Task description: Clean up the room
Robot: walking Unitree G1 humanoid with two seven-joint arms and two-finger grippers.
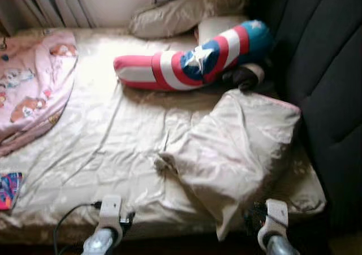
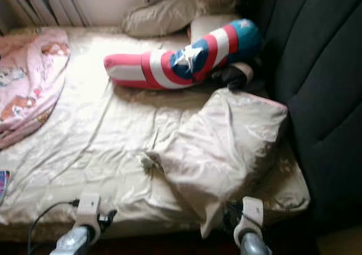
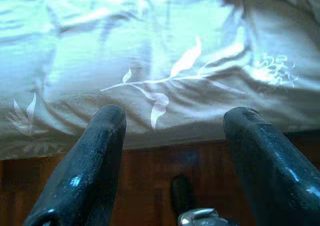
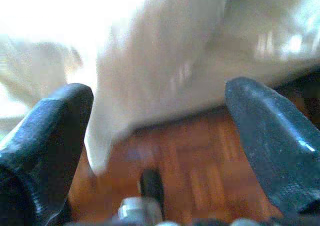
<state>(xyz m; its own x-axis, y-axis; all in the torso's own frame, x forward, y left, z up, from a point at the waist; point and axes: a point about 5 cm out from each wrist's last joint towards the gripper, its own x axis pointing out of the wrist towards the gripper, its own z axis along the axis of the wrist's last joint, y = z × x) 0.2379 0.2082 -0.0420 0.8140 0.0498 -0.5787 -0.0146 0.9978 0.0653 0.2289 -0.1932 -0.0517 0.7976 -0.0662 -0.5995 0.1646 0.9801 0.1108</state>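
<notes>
Left gripper (image 3: 172, 123): fingers spread apart, empty — at the bed's (image 1: 102, 147) near edge.
Right gripper (image 4: 160, 116): fingers wide apart around the pillow's (image 1: 237, 147) hanging corner — seemingly not touching.
Bolster (image 1: 192, 57): striped, near the headboard.

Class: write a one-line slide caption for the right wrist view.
Right gripper, jaws open, faces a cream pillow's hanging corner at the bed edge, above wooden floor.
</notes>
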